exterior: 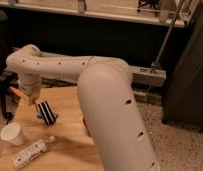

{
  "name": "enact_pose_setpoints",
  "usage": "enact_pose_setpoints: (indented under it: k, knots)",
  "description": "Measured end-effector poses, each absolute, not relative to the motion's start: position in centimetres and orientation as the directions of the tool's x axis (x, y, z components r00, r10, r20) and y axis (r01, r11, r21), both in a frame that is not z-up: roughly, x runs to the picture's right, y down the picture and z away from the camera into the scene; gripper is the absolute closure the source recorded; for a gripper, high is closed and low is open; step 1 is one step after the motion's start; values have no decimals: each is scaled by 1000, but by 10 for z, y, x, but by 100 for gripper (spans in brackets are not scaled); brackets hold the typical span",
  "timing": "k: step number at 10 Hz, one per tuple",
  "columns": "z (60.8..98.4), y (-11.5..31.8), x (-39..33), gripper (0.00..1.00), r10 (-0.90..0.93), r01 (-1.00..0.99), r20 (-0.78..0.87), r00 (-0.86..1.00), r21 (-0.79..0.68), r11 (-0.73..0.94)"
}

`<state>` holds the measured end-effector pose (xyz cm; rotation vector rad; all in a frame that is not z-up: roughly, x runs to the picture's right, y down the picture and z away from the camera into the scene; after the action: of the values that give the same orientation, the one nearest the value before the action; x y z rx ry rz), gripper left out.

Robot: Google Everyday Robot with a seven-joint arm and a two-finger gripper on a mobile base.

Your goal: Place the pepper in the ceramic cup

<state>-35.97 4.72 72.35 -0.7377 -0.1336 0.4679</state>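
Note:
My gripper (30,99) hangs over the left part of the wooden table (65,100), at the end of the white arm that reaches across from the lower right. It is shut on the small orange pepper (16,92), which sticks out to the left of the fingers, above the table top. The white ceramic cup (12,134) stands upright near the table's left front, below and slightly left of the gripper, apart from it.
A black ridged block (46,112) lies just right of the gripper. A white labelled bottle (30,152) lies on its side in front of the cup. The bulky arm (115,110) covers the table's right half. A dark chair (2,85) stands left of the table.

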Motion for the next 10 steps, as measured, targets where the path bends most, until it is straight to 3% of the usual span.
enact_pose_setpoints:
  k: [6,10]
  knots:
    - [687,55,-420,95,464,-159,199,863,-766,623]
    - [683,55,-423,95,467,-135,224,856,-774,619]
